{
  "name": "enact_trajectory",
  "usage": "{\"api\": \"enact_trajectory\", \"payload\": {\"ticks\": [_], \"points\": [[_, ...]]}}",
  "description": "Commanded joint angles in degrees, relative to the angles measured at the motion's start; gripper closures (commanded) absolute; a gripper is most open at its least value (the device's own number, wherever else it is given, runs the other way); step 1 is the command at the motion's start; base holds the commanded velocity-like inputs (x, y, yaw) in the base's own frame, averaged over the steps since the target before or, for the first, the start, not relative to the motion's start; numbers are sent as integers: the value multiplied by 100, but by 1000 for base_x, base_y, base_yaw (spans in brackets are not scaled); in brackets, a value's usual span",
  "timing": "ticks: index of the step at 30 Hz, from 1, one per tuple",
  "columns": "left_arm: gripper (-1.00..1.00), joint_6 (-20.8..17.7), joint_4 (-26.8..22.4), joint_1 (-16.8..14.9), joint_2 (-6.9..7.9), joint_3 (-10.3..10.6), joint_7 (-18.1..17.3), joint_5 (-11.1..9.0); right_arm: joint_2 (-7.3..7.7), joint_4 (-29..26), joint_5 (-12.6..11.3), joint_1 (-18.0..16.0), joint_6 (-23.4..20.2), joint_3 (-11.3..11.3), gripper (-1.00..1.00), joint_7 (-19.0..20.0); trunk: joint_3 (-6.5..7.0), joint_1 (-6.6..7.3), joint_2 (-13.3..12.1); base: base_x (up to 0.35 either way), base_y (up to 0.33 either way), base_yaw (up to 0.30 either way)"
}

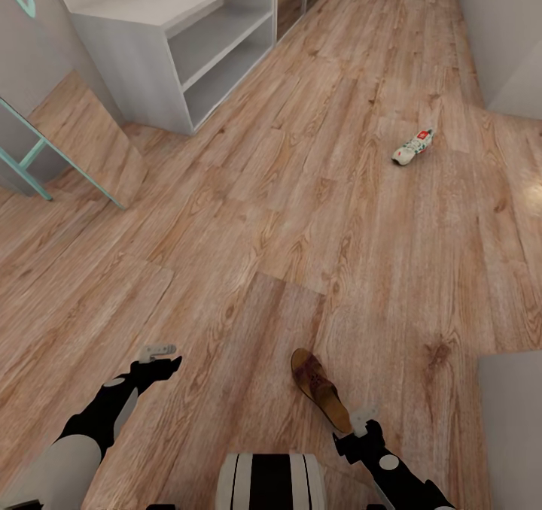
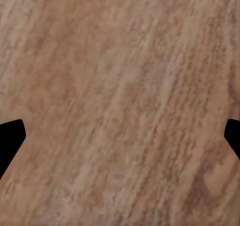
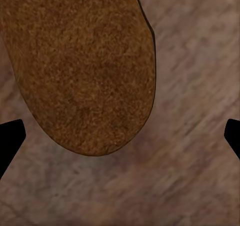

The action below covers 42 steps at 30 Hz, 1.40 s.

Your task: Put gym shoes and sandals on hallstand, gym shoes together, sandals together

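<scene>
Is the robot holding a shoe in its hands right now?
No. Both the left gripper and right gripper are open and empty; the sandal lies on the floor.

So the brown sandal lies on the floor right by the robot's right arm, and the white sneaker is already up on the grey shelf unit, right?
Not quite. The sandal does lie on the floor by the right gripper, but the head view shows the sneaker lying on the floor too, well away from the grey shelf unit.

Tan sandal (image 3: 80,71) footbed on wood floor (image 3: 195,86) — tool (image 3: 120,136) fingertips spread wide.
</scene>
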<state>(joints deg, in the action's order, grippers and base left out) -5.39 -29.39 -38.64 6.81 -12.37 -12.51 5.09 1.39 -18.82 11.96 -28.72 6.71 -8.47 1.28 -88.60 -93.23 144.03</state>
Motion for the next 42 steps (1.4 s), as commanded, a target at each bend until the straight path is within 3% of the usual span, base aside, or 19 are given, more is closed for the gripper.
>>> {"api": "enact_trajectory", "payload": {"ticks": [1,30,42], "points": [[-100,-33,-14,-7,-8,-49,-51,53,1,1,46,-2,15,8,-100,13,-3,1,1,0,0,0],[-100,-50,-337,-23,-13,-55,-50,46,10,-42,48,-2,15,6,-100,13,-3,1,1,0,0,0],[-100,-50,-357,-4,-18,-55,-50,45,10,-43,49,-2,14,5,-100,13,-225,-25,15,0,0,0]]}}
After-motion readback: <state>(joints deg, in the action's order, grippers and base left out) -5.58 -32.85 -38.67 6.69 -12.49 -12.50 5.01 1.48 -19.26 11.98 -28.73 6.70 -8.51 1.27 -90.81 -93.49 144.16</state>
